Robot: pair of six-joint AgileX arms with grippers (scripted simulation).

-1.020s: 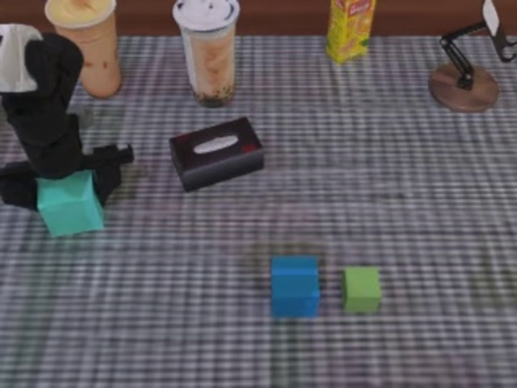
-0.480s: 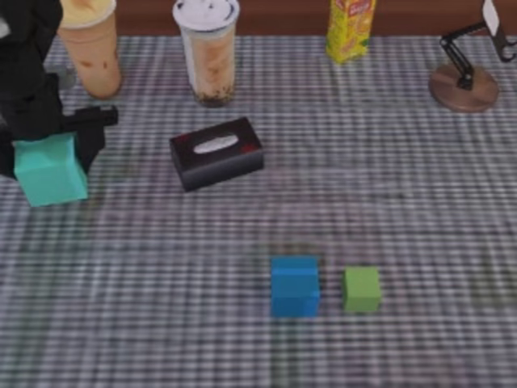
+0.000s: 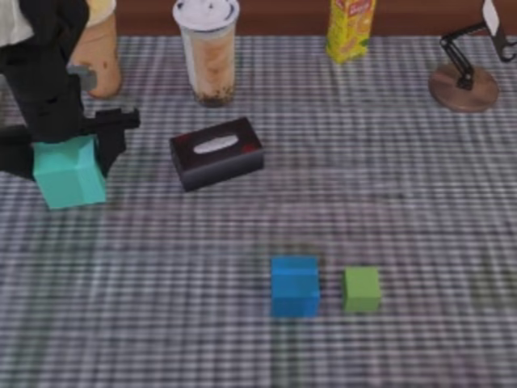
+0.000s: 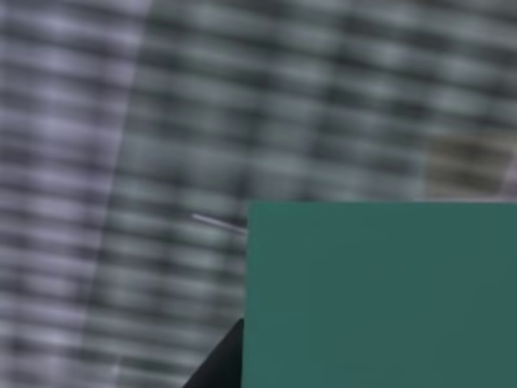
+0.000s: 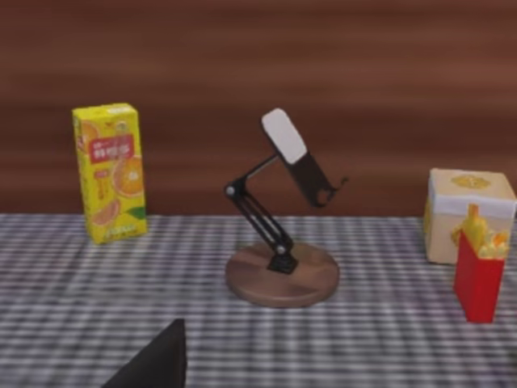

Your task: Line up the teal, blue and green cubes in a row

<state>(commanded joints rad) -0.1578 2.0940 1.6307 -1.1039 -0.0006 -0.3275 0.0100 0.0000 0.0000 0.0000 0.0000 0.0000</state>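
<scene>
My left gripper (image 3: 71, 144) is shut on the large light-teal cube (image 3: 70, 172) at the table's left side, and the cube is held off the cloth. In the left wrist view the teal cube (image 4: 380, 295) fills the lower right, with one dark finger (image 4: 222, 364) against its side. The bright blue cube (image 3: 295, 285) and the small lime-green cube (image 3: 361, 289) rest side by side on the cloth at front centre, a small gap between them. My right arm is out of the top view; a dark part of my right gripper (image 5: 157, 360) shows in its wrist view.
A black tissue box (image 3: 216, 152) lies right of the held cube. Along the back stand two drink cups (image 3: 208, 50), a yellow juice carton (image 3: 350, 28) and a phone stand (image 3: 464, 85). A red snack box (image 5: 478, 279) and beige box (image 5: 468, 214) show in the right wrist view.
The left gripper lifted the teal cube off the cloth, swinging toward the back left, then shifted right again. The blue and green cubes have not moved.
</scene>
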